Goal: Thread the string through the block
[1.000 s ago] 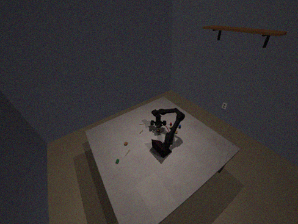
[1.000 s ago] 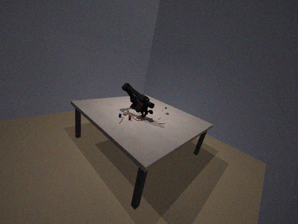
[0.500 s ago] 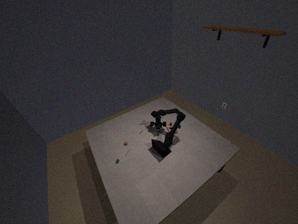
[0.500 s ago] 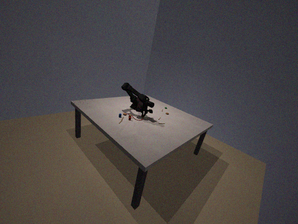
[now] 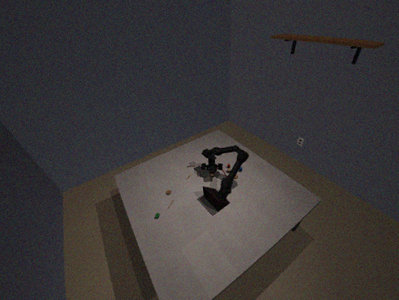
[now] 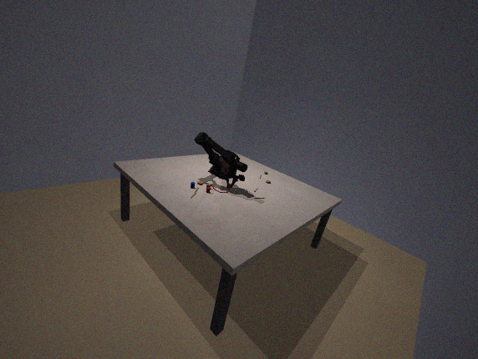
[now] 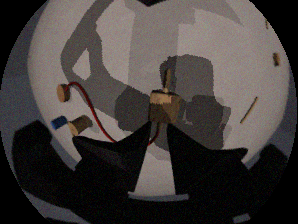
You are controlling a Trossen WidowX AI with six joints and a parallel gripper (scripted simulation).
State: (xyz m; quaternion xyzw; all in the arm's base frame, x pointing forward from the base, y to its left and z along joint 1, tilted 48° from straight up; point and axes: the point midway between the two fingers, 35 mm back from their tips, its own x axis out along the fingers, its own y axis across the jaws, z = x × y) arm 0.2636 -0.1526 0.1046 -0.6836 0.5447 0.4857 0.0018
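Gripper: partly open, released.
Wooden block: on worktop, nearer top view's upper edge than lower.
Thin wooden stick: protruding beyond block.
Red string: curves from round wooden button.

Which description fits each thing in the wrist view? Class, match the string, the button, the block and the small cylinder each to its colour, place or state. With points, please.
1. String [image 5: 225, 172] [image 6: 218, 191] [image 7: 92, 107]
2. Button [image 5: 236, 176] [image 6: 200, 183] [image 7: 63, 93]
3. Block [image 5: 211, 176] [image 7: 164, 109]
4. Small cylinder [image 5: 240, 169] [image 6: 192, 184] [image 7: 59, 122]

A. Has a stick [image 7: 167, 80] jutting from its far side
B. Blue, at the left of the view
C. Red and curving
D. Round and wooden, at one end of the red line

Right pairs: 1-C, 2-D, 3-A, 4-B
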